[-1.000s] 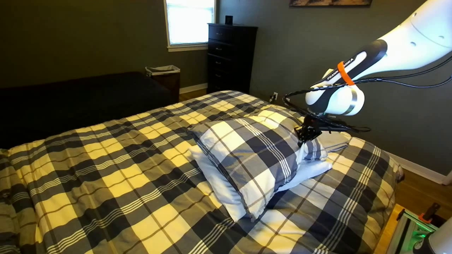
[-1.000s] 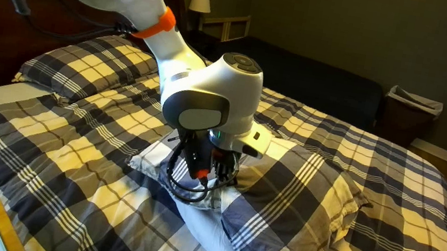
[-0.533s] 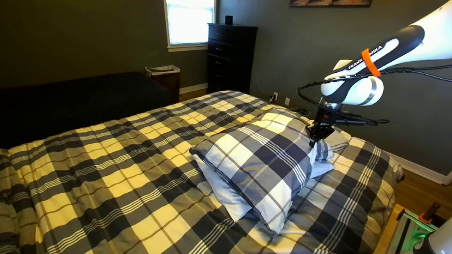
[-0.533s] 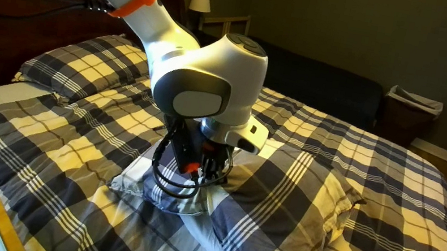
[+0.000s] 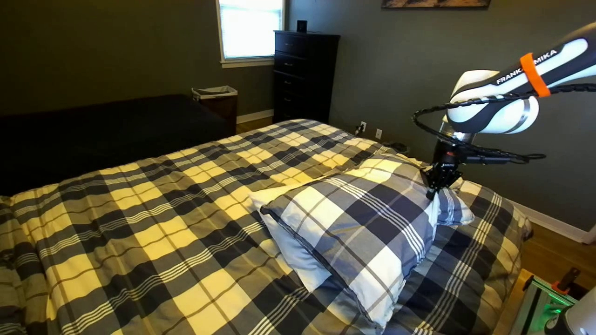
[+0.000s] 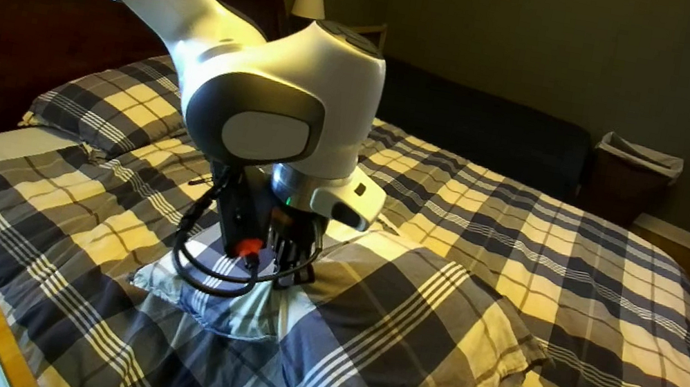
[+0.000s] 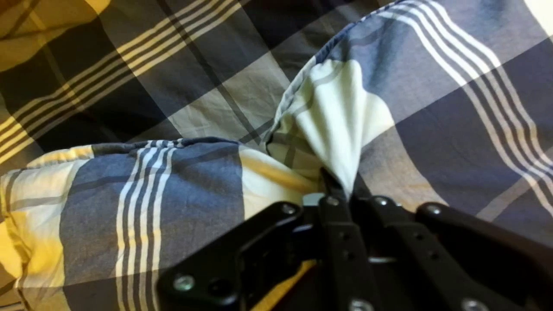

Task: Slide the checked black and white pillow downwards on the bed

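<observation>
Shows matt, creased cloth on pillow [image 5: 361, 223] and bed [image 5: 158, 232], smooth glossy plastic on arm [image 6: 310, 68], polished wood on headboard [image 6: 12, 47].

White-and-black arm [image 5: 493, 107] sloping downward, pincer [image 7: 348, 190] pointing down, fingers [image 7: 339, 235] squeezed close together

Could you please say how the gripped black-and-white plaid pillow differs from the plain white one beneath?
The black-and-white plaid pillow is checked, the plain white pillow unpatterned. The plaid pillow lies on top; the white pillow is partly covered. Black fingers pinch the plaid pillow, not the white pillow's visible edges. Both lie on the plaid-covered bed.
</observation>
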### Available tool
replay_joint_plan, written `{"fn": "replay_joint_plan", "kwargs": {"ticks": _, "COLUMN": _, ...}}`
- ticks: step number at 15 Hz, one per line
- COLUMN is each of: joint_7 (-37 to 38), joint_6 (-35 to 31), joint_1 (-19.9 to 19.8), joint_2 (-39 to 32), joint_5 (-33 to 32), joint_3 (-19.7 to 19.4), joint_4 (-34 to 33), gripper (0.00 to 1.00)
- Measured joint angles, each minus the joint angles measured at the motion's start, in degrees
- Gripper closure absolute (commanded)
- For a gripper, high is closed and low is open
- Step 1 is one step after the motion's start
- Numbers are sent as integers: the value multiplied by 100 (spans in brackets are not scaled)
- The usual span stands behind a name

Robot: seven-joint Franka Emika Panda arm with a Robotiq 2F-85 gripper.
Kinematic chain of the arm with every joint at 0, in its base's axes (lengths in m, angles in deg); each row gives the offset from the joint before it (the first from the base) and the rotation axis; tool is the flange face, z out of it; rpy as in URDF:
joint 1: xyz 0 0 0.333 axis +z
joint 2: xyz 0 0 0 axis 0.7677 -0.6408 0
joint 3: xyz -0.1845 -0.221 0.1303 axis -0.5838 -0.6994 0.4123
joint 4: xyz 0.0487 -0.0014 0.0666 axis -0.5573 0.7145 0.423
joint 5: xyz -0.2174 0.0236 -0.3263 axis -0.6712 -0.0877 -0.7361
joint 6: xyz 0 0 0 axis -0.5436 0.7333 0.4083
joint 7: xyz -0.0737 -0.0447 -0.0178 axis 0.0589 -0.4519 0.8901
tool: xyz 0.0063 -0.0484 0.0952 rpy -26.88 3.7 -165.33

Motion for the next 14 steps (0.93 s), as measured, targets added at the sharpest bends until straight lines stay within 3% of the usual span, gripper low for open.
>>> {"fn": "replay_joint_plan", "kwargs": {"ticks": 8, "joint_7": -188, "joint_6": 1027, "joint_1": -175, "joint_2": 886, "joint_5": -530, "joint_3": 122, "joint_4": 567, "gripper": 98}}
{"fn": "replay_joint_plan", "kwargs": {"ticks": 14, "joint_7": -458, "joint_6": 1170, "joint_1": -387, "joint_2": 1124, "joint_5": -1354, "joint_3": 144, "joint_4": 687, "gripper": 98}}
